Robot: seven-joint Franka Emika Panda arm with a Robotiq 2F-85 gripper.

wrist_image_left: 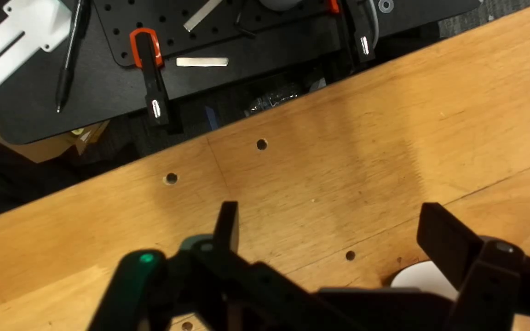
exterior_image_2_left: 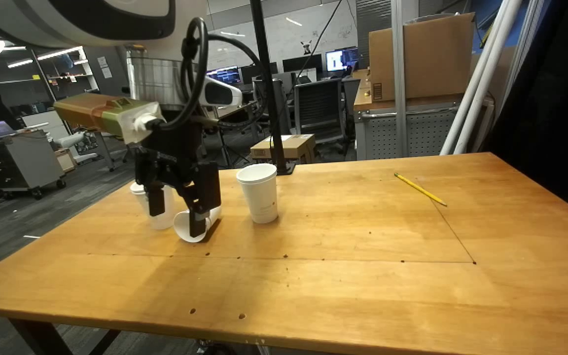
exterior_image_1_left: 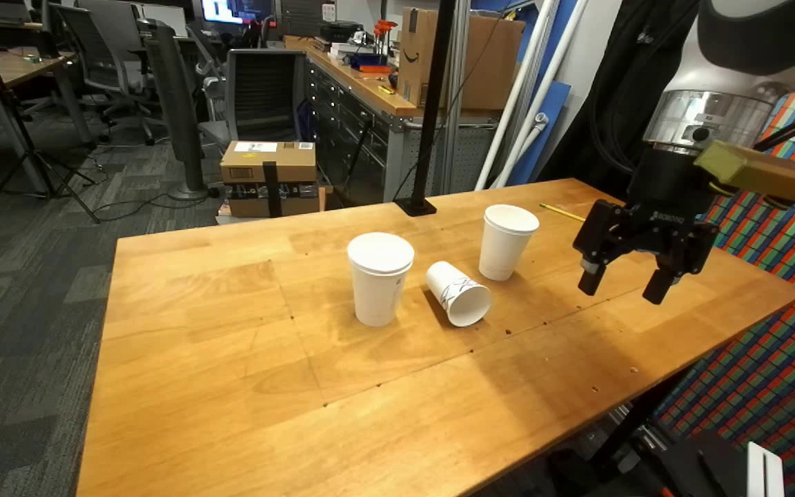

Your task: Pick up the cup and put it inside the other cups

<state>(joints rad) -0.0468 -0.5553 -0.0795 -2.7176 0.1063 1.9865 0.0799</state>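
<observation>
Pale wooden desk (exterior_image_1_left: pixel 218 359), with office chairs (exterior_image_1_left: pixel 266 93) and a cardboard box (exterior_image_1_left: pixel 270 162) on the floor behind it. From left to right in an exterior view, the leftmost cup (exterior_image_1_left: pixel 379 290), of white paper, stands upright on the desk. Behind and to its right, a black pole (exterior_image_1_left: pixel 432 117) rises from the desk's back edge. Next, the tipped cup (exterior_image_1_left: pixel 458 293), white with thin dark lines printed on its wall, lies on its side, its open mouth turned toward the viewer and to the right; it is near both neighbours and touches neither. The rightmost cup (exterior_image_1_left: pixel 506 248), also white, stands upright a little farther back. Beyond it, a yellow pencil (exterior_image_1_left: pixel 562 212) lies on the wood. At far right, the black claw (exterior_image_1_left: pixel 624 284) hangs above the desk from a robot arm (exterior_image_1_left: pixel 711 117), apart from all three cups. Its two fingers (exterior_image_1_left: pixel 658 286) point down and are spread wide; in the wrist view, desk wood shows between them.
</observation>
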